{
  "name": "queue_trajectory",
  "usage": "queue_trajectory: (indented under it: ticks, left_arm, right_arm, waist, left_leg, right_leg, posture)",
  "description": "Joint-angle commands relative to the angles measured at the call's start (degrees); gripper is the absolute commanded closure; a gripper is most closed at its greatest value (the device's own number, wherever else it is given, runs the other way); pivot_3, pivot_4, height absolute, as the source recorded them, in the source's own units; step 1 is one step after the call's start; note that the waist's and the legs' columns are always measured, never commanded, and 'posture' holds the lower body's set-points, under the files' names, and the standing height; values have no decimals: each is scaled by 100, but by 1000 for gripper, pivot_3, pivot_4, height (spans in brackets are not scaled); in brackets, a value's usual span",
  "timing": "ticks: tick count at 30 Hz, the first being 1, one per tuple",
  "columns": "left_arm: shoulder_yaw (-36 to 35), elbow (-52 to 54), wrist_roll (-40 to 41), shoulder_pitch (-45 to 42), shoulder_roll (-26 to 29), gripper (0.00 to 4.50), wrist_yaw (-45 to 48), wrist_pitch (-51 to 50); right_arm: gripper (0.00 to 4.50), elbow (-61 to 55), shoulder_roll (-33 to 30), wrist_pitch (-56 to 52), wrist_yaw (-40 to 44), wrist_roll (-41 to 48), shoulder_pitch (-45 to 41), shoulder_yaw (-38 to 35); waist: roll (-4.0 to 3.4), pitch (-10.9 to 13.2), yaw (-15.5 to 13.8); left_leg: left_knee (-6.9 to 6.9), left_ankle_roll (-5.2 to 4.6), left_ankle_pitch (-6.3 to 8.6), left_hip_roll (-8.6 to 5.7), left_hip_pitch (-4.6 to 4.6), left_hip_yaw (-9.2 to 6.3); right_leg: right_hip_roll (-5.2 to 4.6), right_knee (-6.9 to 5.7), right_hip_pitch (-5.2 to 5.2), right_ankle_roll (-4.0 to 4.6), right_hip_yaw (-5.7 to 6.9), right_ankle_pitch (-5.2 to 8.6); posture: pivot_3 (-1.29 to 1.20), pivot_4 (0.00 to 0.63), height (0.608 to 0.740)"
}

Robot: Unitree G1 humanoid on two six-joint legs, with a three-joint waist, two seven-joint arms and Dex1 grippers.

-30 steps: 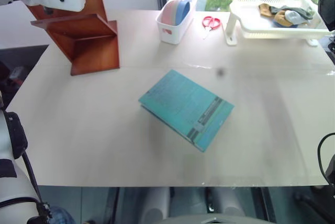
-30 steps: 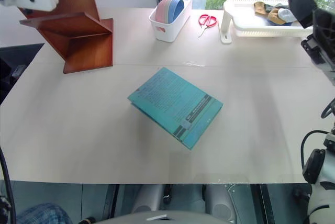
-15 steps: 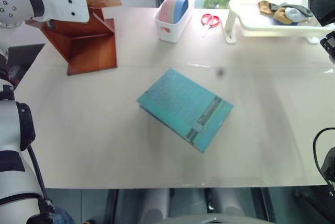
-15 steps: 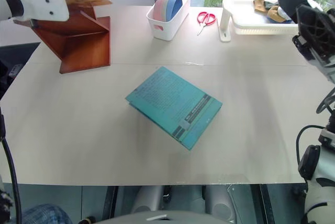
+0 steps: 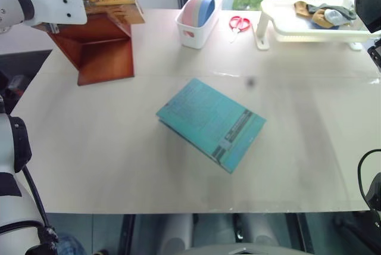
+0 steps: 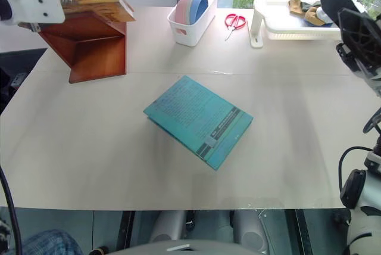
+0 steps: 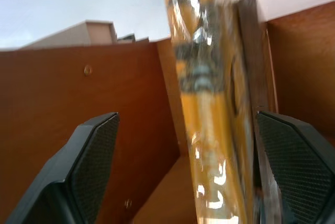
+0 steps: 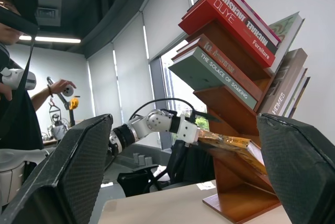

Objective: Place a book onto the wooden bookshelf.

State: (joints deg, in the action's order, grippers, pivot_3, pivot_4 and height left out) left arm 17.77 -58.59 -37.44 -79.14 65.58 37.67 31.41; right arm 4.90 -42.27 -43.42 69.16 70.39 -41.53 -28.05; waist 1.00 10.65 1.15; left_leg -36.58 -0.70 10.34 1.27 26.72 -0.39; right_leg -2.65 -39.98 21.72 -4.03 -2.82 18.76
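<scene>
1. The book (image 6: 98, 3) lies on a lower tier of the wooden bookshelf (image 5: 98, 49), spine outward, and its near corner pokes out past the tier's edge over the table (image 5: 119, 148).
2. Left gripper (image 7: 183, 182): my wrist view shows both fingers spread wide either side of the book's yellow edge, not pinching it. I read that as let go, with the book resting on the shelf.
3. Right gripper (image 8: 183, 171): jaws apart and empty, held up off to my right, well clear of everything.
4. Handling guess: glossy wrapped cover, so likely slippery; a stiff paperback block, light enough for one gripper. If I must regrip, I'd take the overhanging edge across its thickness.
5. Edges: the tier slopes and the book overhangs, so I judge it could slide or tip off.
6. Room: there's open table in front of the shelf; the teal book (image 5: 211, 124) sits mid-table, well apart. I'd back the left arm straight out.
</scene>
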Motion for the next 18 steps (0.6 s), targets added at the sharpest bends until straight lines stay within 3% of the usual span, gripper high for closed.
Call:
queue_trajectory:
  ticks: [1, 4, 9, 13, 18]
  left_arm:
    - [-486, 603, 566, 352, 353, 10, 190, 9]
    - [-1304, 1425, 1884, 1426, 475, 10, 580, 131]
    - [-2715, 3476, 3740, 3486, 327, 10, 1053, -958]
    - [-3566, 5501, 5382, 5087, -130, 10, 1261, -3626]
    - [-4114, 7286, 6634, 6770, -893, 10, 903, -5650]
  right_arm:
    - [0, -98, -201, 22, 11, 49, -47, -235]
    - [0, 66, -476, -116, 99, 58, -4, -343]
    - [0, 250, -868, -439, 270, 24, 246, -363]
    - [0, 187, -1082, -155, 465, -695, 1005, -152]
    - [0, 226, -976, 812, 646, -1831, 2369, -66]
  waist:
    - [0, 0, 3]
    - [-3, -1, -12]
    - [-3, -2, -37]
    - [-4, -6, -32]
    - [-10, -12, -23]
  left_leg:
    - [0, 0, 0, 0, 0, 1]
    - [-4, 0, 0, 4, 1, -3]
    - [-12, 0, 0, 16, 0, -9]
    - [-21, -1, 0, 20, -6, -14]
    - [-36, -1, 0, 22, -23, -20]
  right_leg:
    - [0, 0, 0, 0, 0, 0]
    - [-1, -2, -1, 0, 3, 0]
    - [-11, -4, -7, 1, 7, 0]
    - [-9, -13, -12, 2, 8, -1]
    - [-3, -45, -12, 1, -13, 0]
  posture:
    - [0, 150, 740]
    - [0, 150, 740]
    - [0, 150, 740]
    - [0, 150, 740]
    - [0, 150, 740]
